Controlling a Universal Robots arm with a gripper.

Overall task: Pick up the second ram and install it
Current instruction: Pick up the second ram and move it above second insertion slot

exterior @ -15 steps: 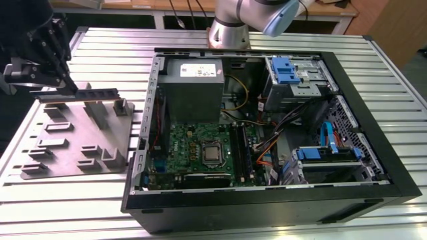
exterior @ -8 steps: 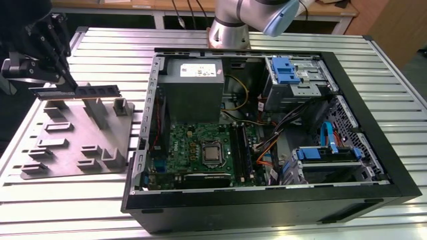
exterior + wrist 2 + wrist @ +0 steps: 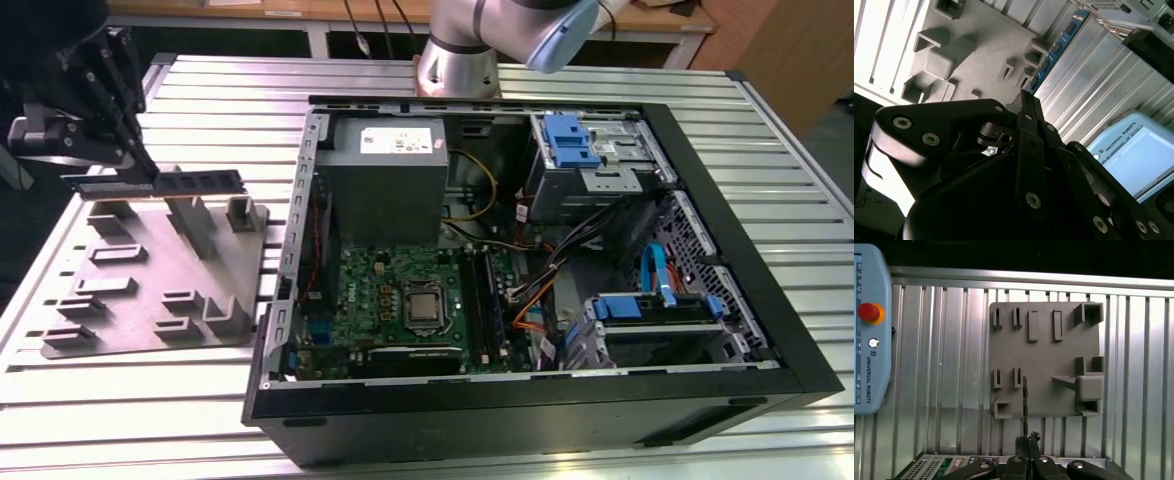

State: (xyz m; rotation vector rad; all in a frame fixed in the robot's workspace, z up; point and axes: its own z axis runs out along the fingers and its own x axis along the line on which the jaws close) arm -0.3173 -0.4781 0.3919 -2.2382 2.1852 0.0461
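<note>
Blue with black chips, the second ram (image 3: 198, 181) hangs level over the grey holder tray (image 3: 147, 290) on the ribbed metal table (image 3: 400, 440) — pinched near its middle by the gripper (image 3: 139, 178), fingers closed on it — at the exterior view's left of the open computer case (image 3: 747, 300).

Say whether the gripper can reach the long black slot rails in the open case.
Probably yes: the case lies open, nothing covers the slot rails. The gripper holds the thin blue memory board.

Middle of second ram (image 3: 200, 181) hidden inside gripper (image 3: 138, 180); arm (image 3: 514, 30) cropped at top
</note>
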